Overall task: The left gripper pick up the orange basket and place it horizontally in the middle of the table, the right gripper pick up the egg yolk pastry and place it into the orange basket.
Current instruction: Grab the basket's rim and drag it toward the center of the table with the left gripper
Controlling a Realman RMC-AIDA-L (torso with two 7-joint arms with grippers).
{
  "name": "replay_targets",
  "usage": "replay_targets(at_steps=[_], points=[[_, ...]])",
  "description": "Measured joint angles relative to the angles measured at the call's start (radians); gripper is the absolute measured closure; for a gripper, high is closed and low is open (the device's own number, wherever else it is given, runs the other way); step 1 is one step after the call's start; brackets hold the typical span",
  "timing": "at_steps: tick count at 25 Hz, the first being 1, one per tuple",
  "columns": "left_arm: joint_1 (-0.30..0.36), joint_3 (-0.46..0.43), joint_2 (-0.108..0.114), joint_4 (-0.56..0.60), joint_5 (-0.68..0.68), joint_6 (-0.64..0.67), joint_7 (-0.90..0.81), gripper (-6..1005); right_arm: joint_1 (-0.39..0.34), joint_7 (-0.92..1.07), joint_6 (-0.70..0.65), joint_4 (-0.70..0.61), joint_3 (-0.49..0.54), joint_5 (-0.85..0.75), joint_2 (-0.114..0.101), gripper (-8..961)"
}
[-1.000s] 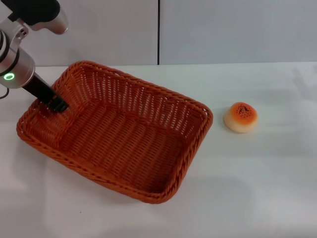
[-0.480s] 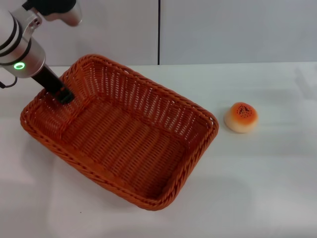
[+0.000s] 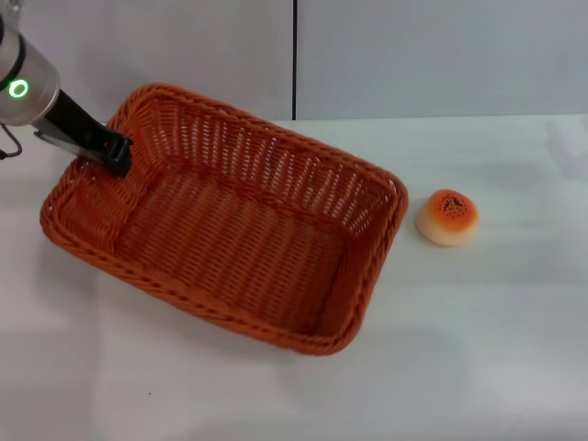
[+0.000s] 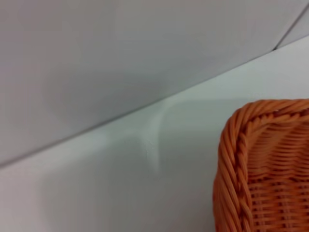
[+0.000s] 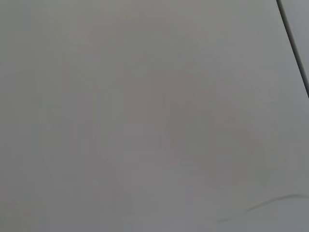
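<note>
Table [image 3: 478, 349] carries the orange basket [image 3: 230, 239] at centre-left, w/ the egg yolk pastry [image 3: 446, 217] near its 3 o'clock side, not touching. You've got the left gripper [image 3: 112, 152] clenched on the basket's 10 o'clock rim; right gripper isn't in sight.

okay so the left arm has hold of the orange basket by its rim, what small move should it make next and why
Probably keep turning the orange basket a little so its long side runs straight across the table. The left pincer grips the rim at the middle of the left short side, and the basket lies skewed. The egg yolk pastry waits just right of it.
</note>
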Motion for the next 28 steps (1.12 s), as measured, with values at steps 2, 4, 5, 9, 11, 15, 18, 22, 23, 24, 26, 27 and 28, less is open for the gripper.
replay_targets(at_steps=[2,4,5,9,11,15,18,22,23,24,26,27,28], points=[[0.0,-0.018,0.001,0.0,-0.001,0.021,-0.027,838,0.0,0.0,0.0,-0.006,0.0,-0.001,-0.001,323],[0.002,-0.036,0.003,0.001,-0.001,0.042,-0.064,846,0.002,0.0,-0.002,-0.009,0.0,-0.004,-0.005,323],[0.005,-0.054,0.004,0.0,-0.001,0.058,-0.094,850,0.003,0.0,-0.003,-0.007,0.0,-0.005,-0.011,323],[0.016,-0.066,0.004,0.0,-0.001,0.076,-0.129,865,0.004,0.0,-0.004,-0.004,0.0,-0.005,-0.018,323],[0.02,-0.067,0.004,0.001,-0.001,0.08,-0.136,865,0.005,0.0,-0.004,-0.002,0.0,-0.006,-0.021,323],[0.036,-0.082,0.001,0.002,-0.001,0.089,-0.146,864,0.006,0.0,-0.004,0.003,0.0,-0.006,-0.025,323],[0.036,-0.082,0.001,0.002,-0.001,0.089,-0.146,867,0.009,0.0,-0.004,0.011,0.0,-0.007,-0.032,323],[0.058,-0.127,-0.006,-0.004,-0.002,0.098,-0.149,869,0.017,0.0,-0.006,0.017,0.0,-0.007,-0.039,323],[0.058,-0.13,-0.006,-0.005,-0.002,0.099,-0.149,869,0.018,0.0,-0.007,0.018,0.0,-0.007,-0.04,323],[0.059,-0.134,-0.006,-0.008,-0.005,0.099,-0.149,869,0.02,0.0,-0.009,0.02,0.0,-0.007,-0.042,323],[0.057,-0.177,-0.006,-0.042,-0.053,0.101,-0.15,869,0.023,0.0,-0.012,0.024,0.0,-0.007,-0.045,323],[0.057,-0.177,-0.006,-0.042,-0.053,0.101,-0.15,869,0.023,0.0,-0.012,0.024,0.0,-0.007,-0.045,323],[0.057,-0.192,-0.006,-0.053,-0.07,0.1,-0.15,869,0.025,0.0,-0.013,0.025,0.0,-0.008,-0.046,323]])
